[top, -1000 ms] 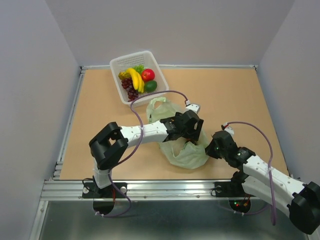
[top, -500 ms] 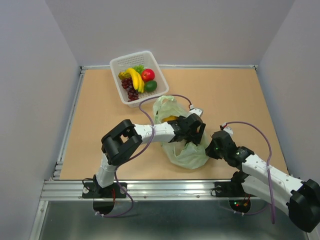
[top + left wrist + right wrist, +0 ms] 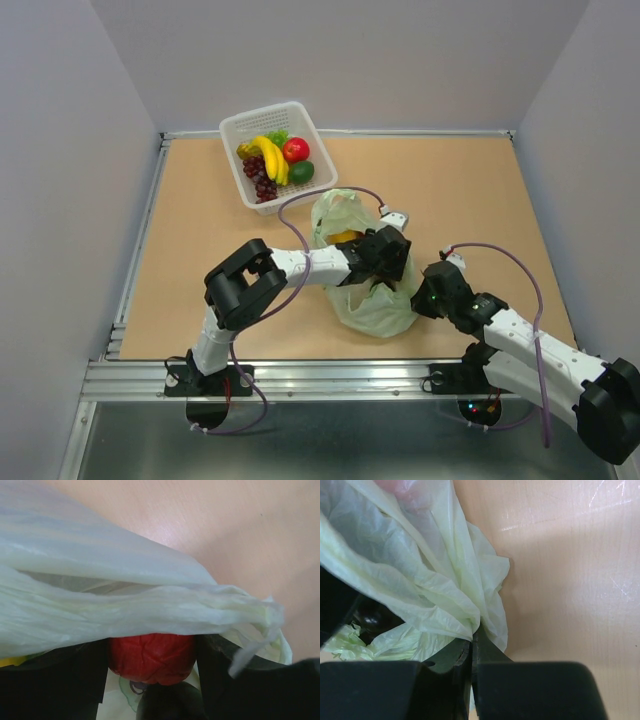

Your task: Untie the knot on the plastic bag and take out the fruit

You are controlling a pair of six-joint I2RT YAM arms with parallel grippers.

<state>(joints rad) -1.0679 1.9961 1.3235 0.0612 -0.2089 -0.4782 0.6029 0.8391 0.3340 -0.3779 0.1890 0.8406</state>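
Note:
The pale green plastic bag [image 3: 372,305] lies open mid-table; no knot shows. My left gripper [image 3: 388,272] is inside the bag's mouth. In the left wrist view its jaws [image 3: 151,666] are closed on a red fruit [image 3: 151,656], with a dark fruit [image 3: 170,706] just below and bag plastic [image 3: 125,607] draped over the fingers. A yellow-orange fruit [image 3: 343,237] shows in the bag's far opening. My right gripper [image 3: 423,297] is shut on the bag's right edge, and the right wrist view shows the plastic [image 3: 420,580] pinched at the fingertips [image 3: 472,636].
A white basket [image 3: 303,112] stands at the back left of the table with a banana [image 3: 270,155], grapes, a red fruit and a green fruit in it. The left arm's cable [image 3: 310,197] arcs over the bag.
The left arm's elbow has swung right and its gripper has pushed deeper into the bag. The bag's far side has lifted and opened, showing the yellow-orange fruit. The right gripper has held still.

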